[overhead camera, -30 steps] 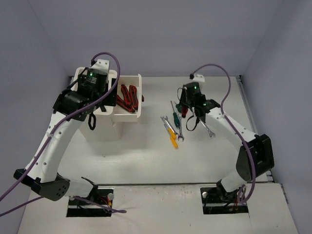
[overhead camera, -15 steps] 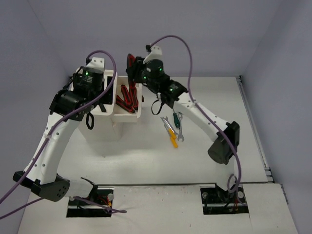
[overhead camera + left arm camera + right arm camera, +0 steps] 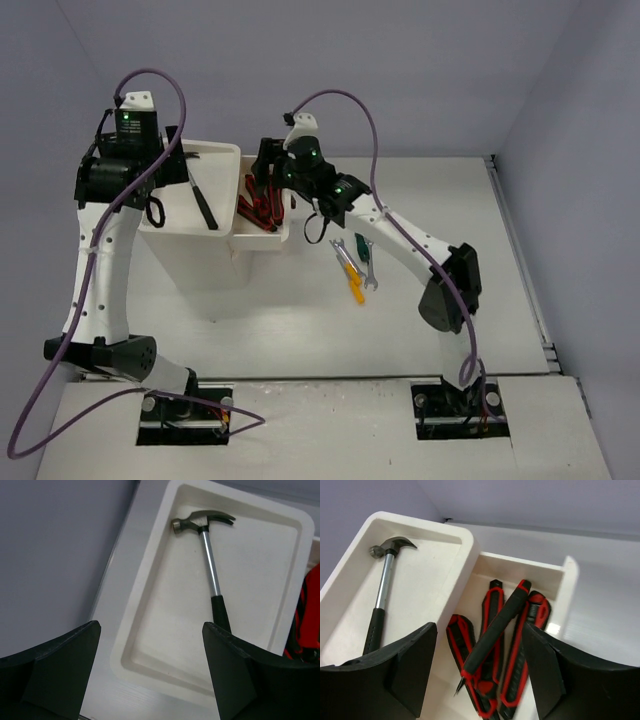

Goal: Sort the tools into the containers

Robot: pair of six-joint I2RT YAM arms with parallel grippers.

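The white cabinet (image 3: 215,275) has a top tray (image 3: 225,150) with a black-handled hammer (image 3: 201,200) lying in it. Its open drawer (image 3: 520,562) holds several red-and-black-handled tools (image 3: 260,205). A black-and-red tool with a thin metal tip (image 3: 497,630) lies slanted across them. My right gripper (image 3: 480,675) hangs open over the drawer, its fingers wide of that tool. Above the tray's left edge my left gripper (image 3: 150,680) is open and empty, the hammer (image 3: 210,565) beyond it. Yellow (image 3: 355,287) and green (image 3: 361,246) screwdrivers and small wrenches (image 3: 368,272) lie on the table.
The cabinet stands at the back left of the white table (image 3: 440,200), close to the purple wall (image 3: 400,70). The loose tools lie just right of the drawer. Purple cables (image 3: 350,100) loop above both arms.
My right arm swung from the table tools to the drawer with the black-and-red tool and its jaws opened, leaving the tool in the drawer. My left arm rose and drew back left.
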